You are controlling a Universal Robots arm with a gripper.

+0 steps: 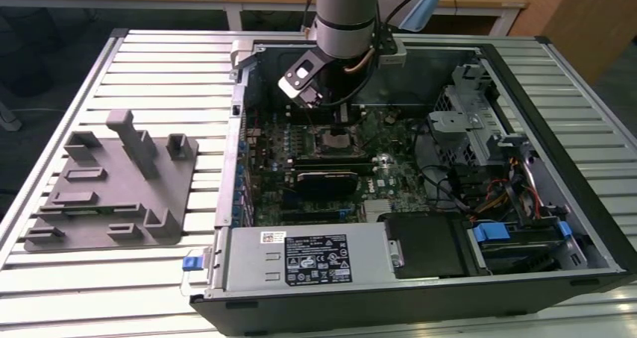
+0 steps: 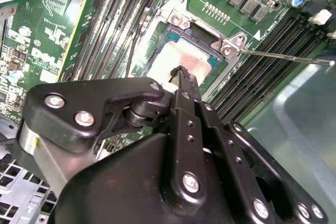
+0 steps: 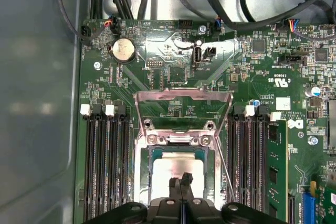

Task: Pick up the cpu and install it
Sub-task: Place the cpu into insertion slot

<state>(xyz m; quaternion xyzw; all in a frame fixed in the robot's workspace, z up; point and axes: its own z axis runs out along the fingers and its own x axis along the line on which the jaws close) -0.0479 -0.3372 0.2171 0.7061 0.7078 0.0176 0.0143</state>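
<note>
At the table's edge on the exterior view's left: grey fixture (image 1: 110,189); rightward, open PC case (image 1: 348,308). Gripper (image 3: 181,181) pinched closed, tips resting on cpu (image 3: 170,163), which lies in socket (image 3: 140,182) near motherboard's (image 3: 173,51) far edge. Probably seating it. Load plate (image 3: 184,97) up, lever (image 2: 283,56) free.

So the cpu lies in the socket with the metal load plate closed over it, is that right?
Not quite: the cpu lies in the socket, but the metal load plate stands open, clear of it, as the first wrist view shows.
</note>
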